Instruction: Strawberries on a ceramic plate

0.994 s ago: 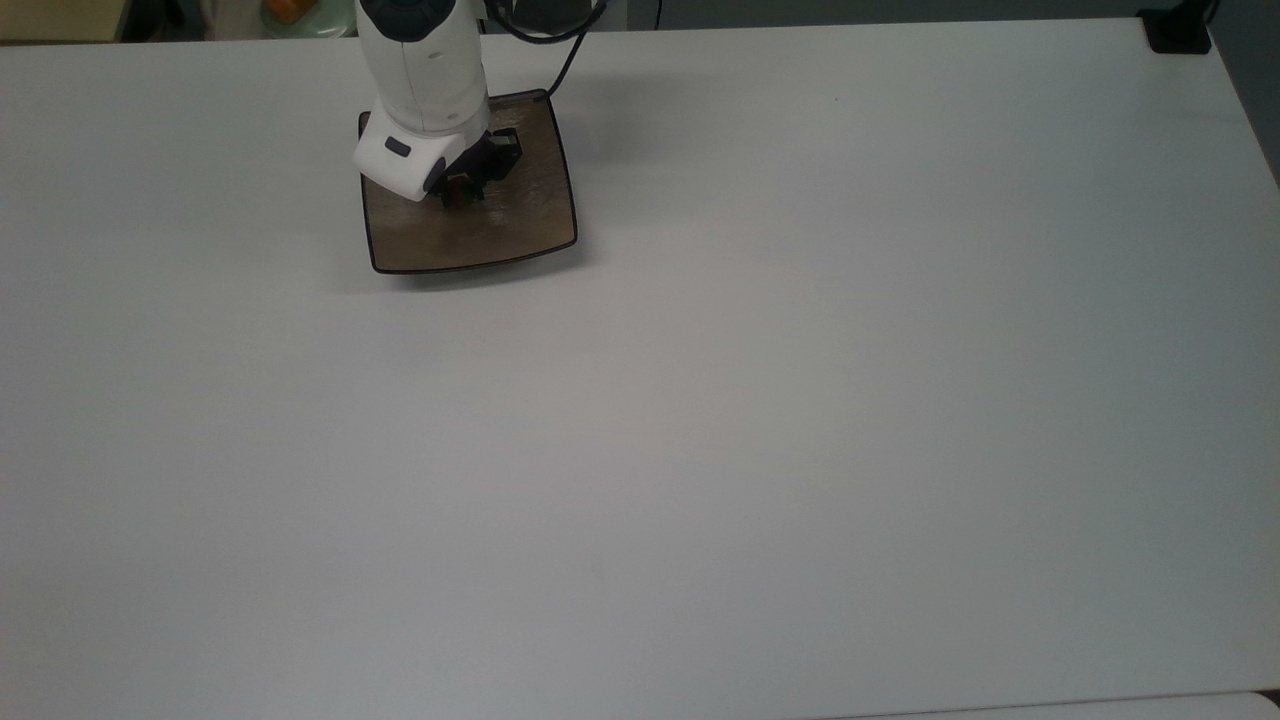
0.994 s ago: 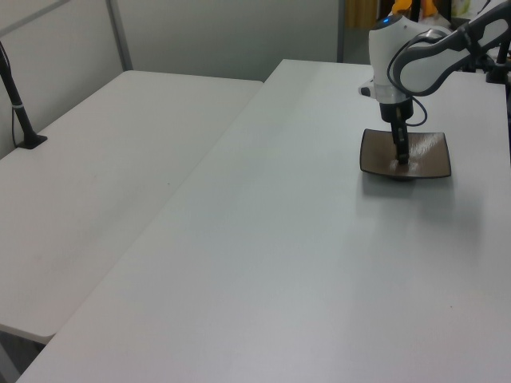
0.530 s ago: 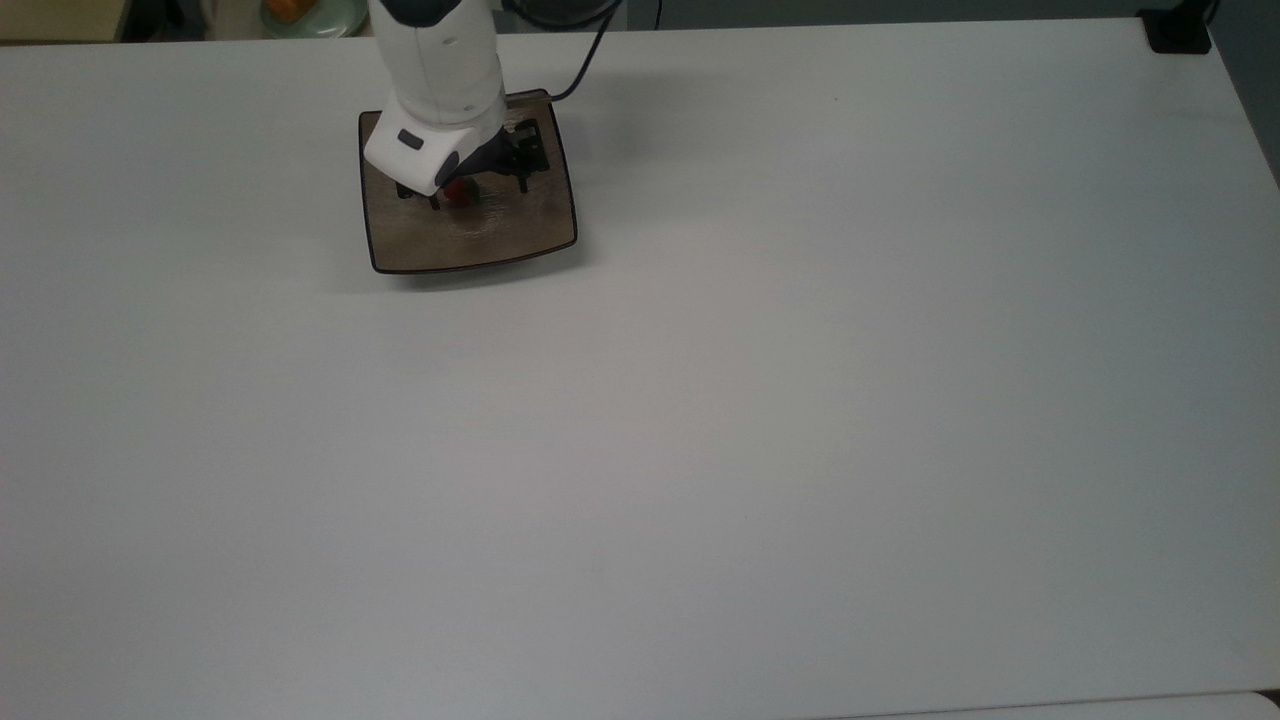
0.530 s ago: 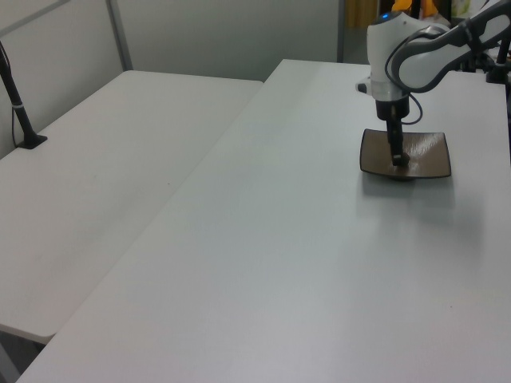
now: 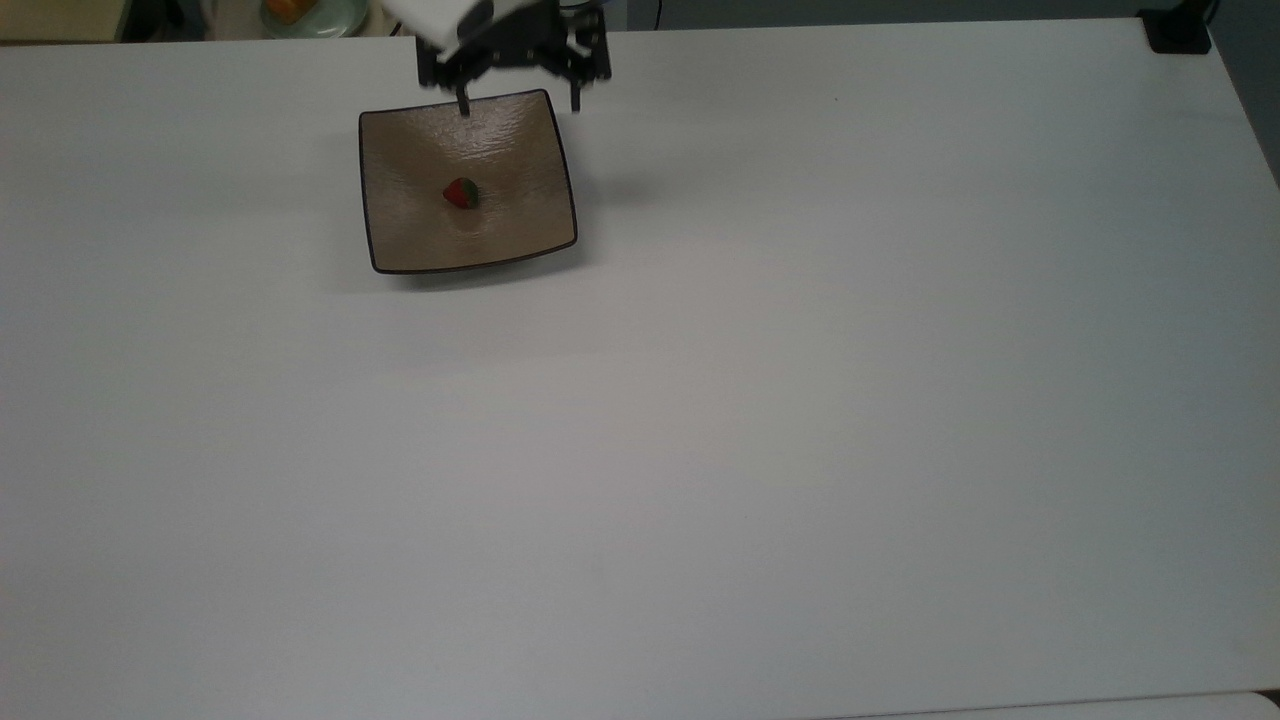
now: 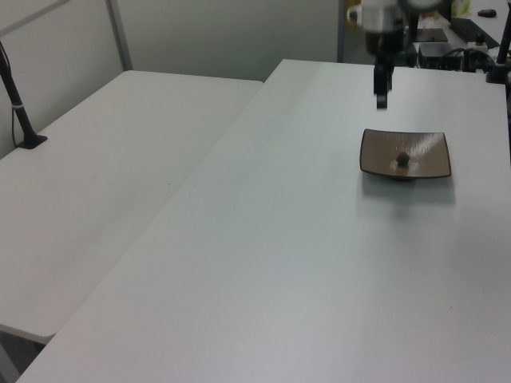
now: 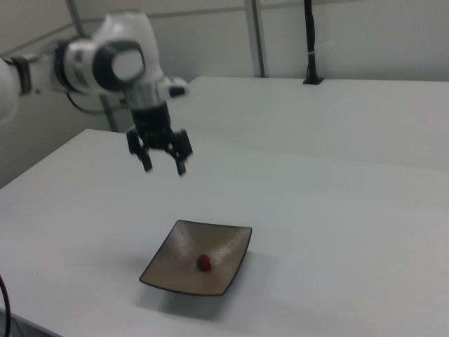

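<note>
One small red strawberry [image 5: 461, 193] with a green cap lies near the middle of the square tan-brown ceramic plate [image 5: 520, 140]. The right view shows the strawberry [image 7: 204, 262] resting on the plate [image 7: 172, 260], and so does the left view, with the strawberry [image 6: 403, 159] on the plate [image 6: 427, 146]. My gripper [image 5: 519, 103] hangs open above the plate's far edge in the top view, well clear of the fruit. In the right view the gripper [image 7: 163, 167] is high above the plate with nothing between its fingers. The left view has the gripper [image 6: 382, 99] raised behind the plate.
A round pale green dish [image 5: 312, 14] with something orange sits beyond the table's far edge in the top view. A second white table [image 6: 112, 167] stands at the left view's left. A black post [image 7: 309, 42] rises at the back in the right view.
My gripper has let go of the strawberry, opened, and risen up and back from the plate. The strawberry now lies alone on the plate.
</note>
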`<state>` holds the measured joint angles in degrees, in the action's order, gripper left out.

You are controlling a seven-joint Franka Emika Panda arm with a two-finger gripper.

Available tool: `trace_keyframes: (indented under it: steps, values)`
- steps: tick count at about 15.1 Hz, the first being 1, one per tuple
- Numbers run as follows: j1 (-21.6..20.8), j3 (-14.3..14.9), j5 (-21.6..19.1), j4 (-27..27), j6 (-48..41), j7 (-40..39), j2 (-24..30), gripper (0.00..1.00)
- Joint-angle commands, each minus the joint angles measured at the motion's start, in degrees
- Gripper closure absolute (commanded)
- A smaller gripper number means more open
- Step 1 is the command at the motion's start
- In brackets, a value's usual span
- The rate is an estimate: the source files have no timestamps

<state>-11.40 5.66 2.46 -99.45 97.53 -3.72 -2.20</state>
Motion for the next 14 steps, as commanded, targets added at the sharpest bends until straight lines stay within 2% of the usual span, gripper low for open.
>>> trace_keyframes:
  steps: [1,3,7,9,14]
  values:
    - [-0.03,-2.66,-0.97,6.98,-7.95,2.92,1.31,0.0]
    - [-0.38,-3.03,-1.93,7.43,-9.11,3.98,2.81,0.0]
    - [-0.82,-2.85,-8.69,7.6,-8.15,3.11,4.31,0.0]
    - [-2.4,-2.5,-9.14,6.73,-4.65,1.09,4.13,0.0]
    - [-2.4,-2.5,-9.06,5.14,0.9,0.73,3.96,0.0]
